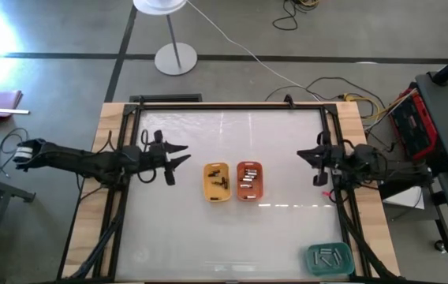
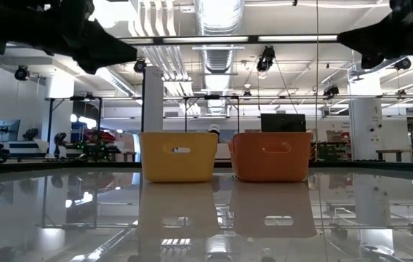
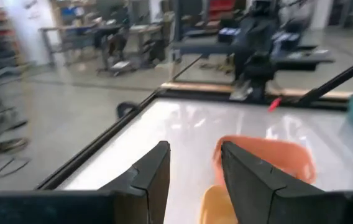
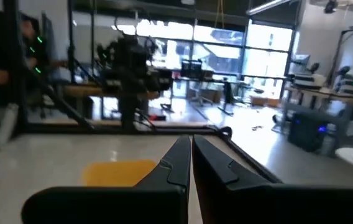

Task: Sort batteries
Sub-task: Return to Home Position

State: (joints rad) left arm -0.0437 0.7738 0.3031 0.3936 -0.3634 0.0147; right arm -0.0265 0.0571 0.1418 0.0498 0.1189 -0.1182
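Observation:
Dark batteries (image 1: 218,180) lie in the yellow tray (image 1: 207,189) and silvery ones (image 1: 248,178) in the orange tray (image 1: 260,189), side by side at the table's middle. More batteries (image 1: 330,255) lie in the teal tray (image 1: 315,267) at the near right corner. My left gripper (image 1: 184,155) (image 3: 195,168) hovers open to the left of the yellow tray, above the table, holding nothing. My right gripper (image 1: 301,155) (image 4: 191,155) hovers shut to the right of the orange tray, also with nothing in it. In the low view both trays (image 2: 179,156) (image 2: 272,155) stand on the glossy top.
The table has a glossy white top (image 1: 177,229) inside a black frame (image 1: 126,197), with bare surface around the two middle trays. A lamp stand (image 1: 175,57) and cables lie on the floor beyond the far edge.

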